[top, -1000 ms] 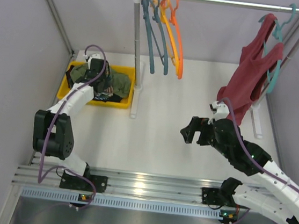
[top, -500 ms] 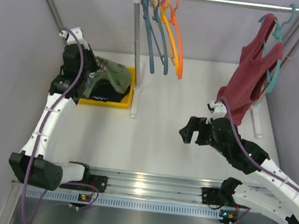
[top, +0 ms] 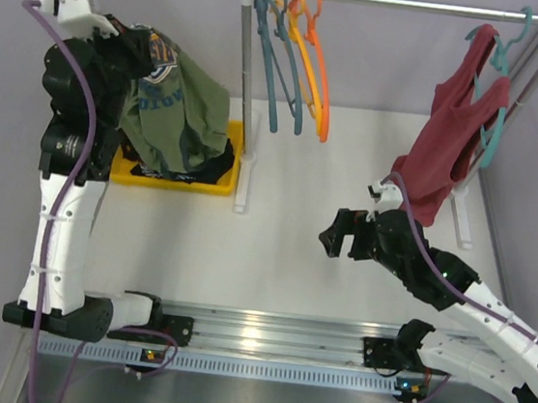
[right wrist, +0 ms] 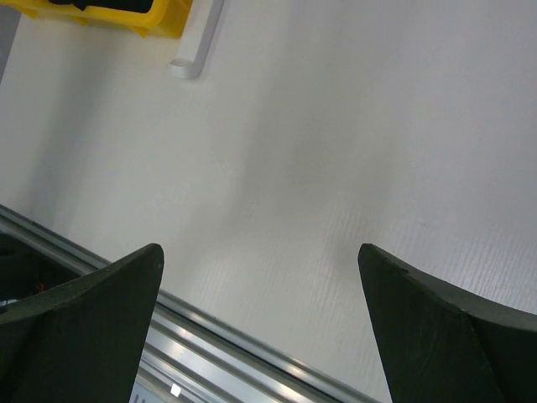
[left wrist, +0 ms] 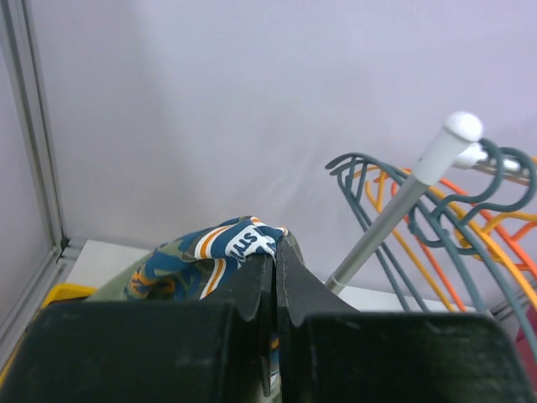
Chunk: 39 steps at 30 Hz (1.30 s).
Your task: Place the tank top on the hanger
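raised off yellow bin, tank top clamped in left jaws; right jaws apart over table.

Bright even light, soft shadows on matte white tabletop, glare on ribbed silver rail, wrist cams' fg blurry.

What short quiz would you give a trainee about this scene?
1. True or false: the left claw is shut on the tank top.
2. Fill in the missing word: the right claw is ___ and holds nothing.
3. Where is the red top?
A. on a teal hanger at the right end of the rail
B. in the left claw
C. in the right claw

Key: 1 true; 2 open; 3 A.
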{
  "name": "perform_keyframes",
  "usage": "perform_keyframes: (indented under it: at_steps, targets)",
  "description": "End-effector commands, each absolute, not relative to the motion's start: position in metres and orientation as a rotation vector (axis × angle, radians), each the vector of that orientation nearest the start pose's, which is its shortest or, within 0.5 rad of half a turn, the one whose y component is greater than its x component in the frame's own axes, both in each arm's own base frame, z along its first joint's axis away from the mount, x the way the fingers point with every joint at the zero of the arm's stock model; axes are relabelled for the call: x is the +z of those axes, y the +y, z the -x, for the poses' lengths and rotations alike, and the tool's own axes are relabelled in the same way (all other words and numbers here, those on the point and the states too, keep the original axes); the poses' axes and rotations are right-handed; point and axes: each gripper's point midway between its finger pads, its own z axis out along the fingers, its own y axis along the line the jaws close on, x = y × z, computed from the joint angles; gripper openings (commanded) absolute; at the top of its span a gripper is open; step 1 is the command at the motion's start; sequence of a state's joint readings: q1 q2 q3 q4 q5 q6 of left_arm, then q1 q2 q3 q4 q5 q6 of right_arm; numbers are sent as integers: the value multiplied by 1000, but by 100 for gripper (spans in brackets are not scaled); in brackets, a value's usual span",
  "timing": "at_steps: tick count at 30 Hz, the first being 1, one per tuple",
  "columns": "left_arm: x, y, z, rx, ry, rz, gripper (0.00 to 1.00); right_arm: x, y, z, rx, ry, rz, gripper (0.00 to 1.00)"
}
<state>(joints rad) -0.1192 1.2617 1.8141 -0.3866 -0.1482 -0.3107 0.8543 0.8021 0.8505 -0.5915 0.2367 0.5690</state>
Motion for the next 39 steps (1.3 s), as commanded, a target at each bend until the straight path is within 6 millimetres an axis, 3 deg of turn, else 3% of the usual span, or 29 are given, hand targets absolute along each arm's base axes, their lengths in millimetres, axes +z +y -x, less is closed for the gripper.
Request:
perform_keyframes:
  at_steps: [1,6,10,11,13,14,16,17,20,22,23,24,26,28,29,30,37,39]
  targets:
    - [591,-39,-334,-320,1282,194,0,227,198,-201,623,2106,157,100]
    - [603,-50,-304,-411,1263,159,0,229,200,-203,621,2104,163,100]
    - [571,-70,-294,-548,1339,143,0,230,201,-203,637,2092,162,100]
    - [538,-77,-303,-572,1416,146,0,228,204,-200,656,2095,182,100]
    - [512,-84,-294,-636,1450,170,0,226,208,-196,689,2088,207,100]
    - [470,-90,-305,-659,1525,185,0,231,215,-192,748,2064,240,100]
    - [442,-105,-295,-724,1568,198,0,227,221,-185,805,2048,277,100]
    - [409,-113,-297,-733,1634,206,0,226,229,-180,865,2028,313,100]
    - [373,-154,-278,-744,1697,160,0,221,241,-172,960,1976,362,100]
    - [357,-162,-279,-715,1729,171,0,214,247,-170,995,1955,381,98]
    - [346,-173,-280,-727,1766,157,0,199,250,-167,1008,1978,397,96]
    - [346,-178,-280,-749,1766,152,0,203,256,-169,1037,1938,400,94]
    - [345,-197,-276,-792,1777,122,0,186,266,-166,1037,1964,423,90]
    - [350,-203,-278,-767,1770,115,0,185,286,-156,1047,1941,484,89]
    - [358,-215,-274,-784,1764,88,0,186,290,-159,1013,1923,471,89]
    - [362,-220,-272,-783,1758,74,0,191,303,-148,1043,1888,510,89]
    - [399,-258,-263,-797,1719,21,0,163,351,-140,1016,1894,575,88]
    - [408,-266,-260,-779,1719,7,0,168,361,-143,1004,1869,558,88]
